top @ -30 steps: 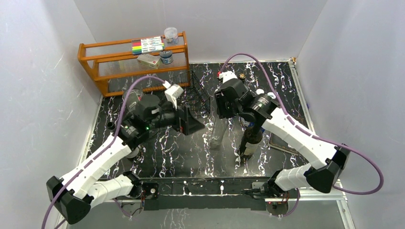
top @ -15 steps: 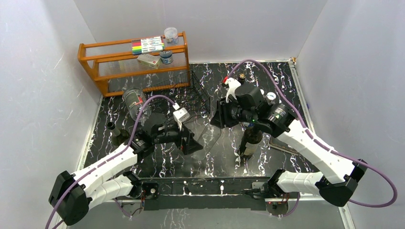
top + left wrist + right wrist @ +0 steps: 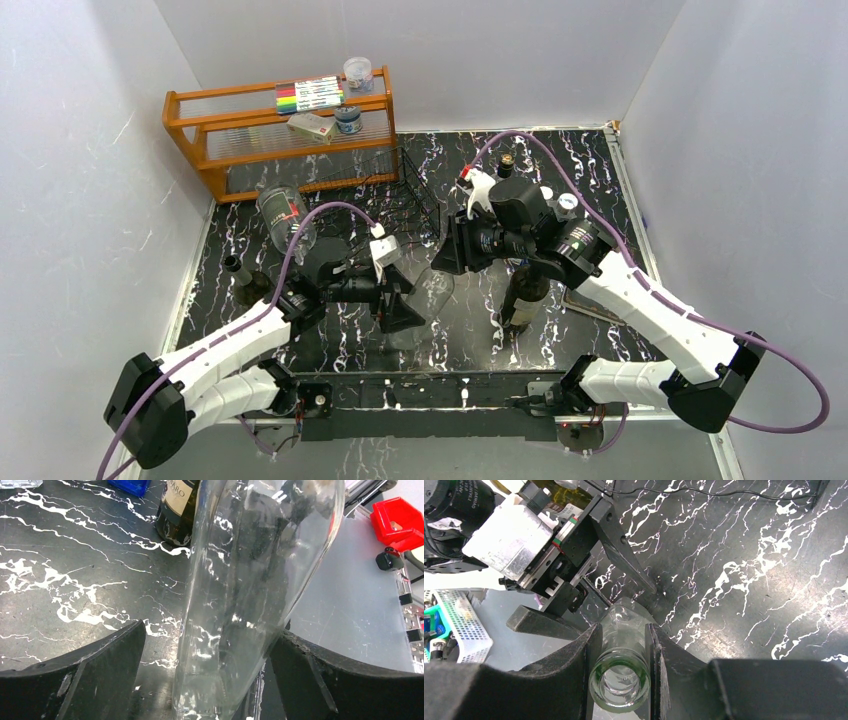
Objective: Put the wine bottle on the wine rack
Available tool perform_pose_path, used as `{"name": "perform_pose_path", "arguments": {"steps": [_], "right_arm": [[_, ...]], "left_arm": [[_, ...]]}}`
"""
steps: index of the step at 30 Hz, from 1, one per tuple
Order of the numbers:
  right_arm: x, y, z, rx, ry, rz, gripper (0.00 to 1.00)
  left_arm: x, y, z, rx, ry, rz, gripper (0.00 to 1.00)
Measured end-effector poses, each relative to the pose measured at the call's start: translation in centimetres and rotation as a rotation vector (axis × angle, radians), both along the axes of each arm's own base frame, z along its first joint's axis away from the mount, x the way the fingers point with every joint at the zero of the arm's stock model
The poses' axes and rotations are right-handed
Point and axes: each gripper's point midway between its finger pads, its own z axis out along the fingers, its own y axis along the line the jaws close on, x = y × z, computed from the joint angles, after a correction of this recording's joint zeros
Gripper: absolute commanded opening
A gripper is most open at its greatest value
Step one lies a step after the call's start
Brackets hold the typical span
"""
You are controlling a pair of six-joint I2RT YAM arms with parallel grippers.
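Right fingers (image 3: 574, 675) clamp the clear wine bottle (image 3: 620, 679) by its neck, tilted at mid-surface (image 3: 590, 170), well short of the wine rack (image 3: 408, 198), while left fingers (image 3: 100, 665) stand open around its body, seemingly ready to share the load.

Well beyond the left gripper (image 3: 405, 297) and off to its left stands an orange wooden shelf (image 3: 182, 122). A pack of markers (image 3: 308, 95) and a small jar (image 3: 357, 72) sit on top, with a box (image 3: 311, 126) and a tin (image 3: 348, 119) lower down.
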Motion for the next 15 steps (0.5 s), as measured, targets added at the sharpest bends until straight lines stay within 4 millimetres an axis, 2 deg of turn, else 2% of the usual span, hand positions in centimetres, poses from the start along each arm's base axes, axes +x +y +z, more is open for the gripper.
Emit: {"name": "perform_pose_path", "arguments": {"steps": [4, 7, 8, 9, 10, 13, 15], "right_arm": [[-0.1, 0.2, 0.2, 0.013, 0.001, 0.006, 0.08], [-0.1, 0.3, 0.3, 0.017, 0.003, 0.004, 0.11], [0.0, 0.3, 0.3, 0.018, 0.003, 0.003, 0.14], [0.0, 0.3, 0.4, 0.02, 0.0, 0.0, 0.21], [0.2, 0.3, 0.4, 0.022, -0.003, -0.003, 0.28], [0.3, 0.4, 0.6, 0.028, -0.012, -0.005, 0.47], [0.5, 0.5, 0.8, 0.032, -0.028, -0.002, 0.54]], "left_arm": [[-0.3, 0.1, -0.1, 0.006, -0.029, -0.035, 0.78], [-0.6, 0.4, -0.7, 0.032, -0.046, -0.054, 0.59], [-0.6, 0.4, -0.7, 0.037, -0.056, -0.062, 0.5], [-0.6, 0.5, -0.7, 0.041, -0.068, -0.068, 0.4], [-0.7, 0.5, -0.7, 0.042, -0.088, -0.079, 0.35], [-0.1, 0.7, -0.4, 0.057, -0.157, -0.073, 0.24], [0.8, 1.0, -0.4, 0.081, -0.219, -0.043, 0.22]]}}
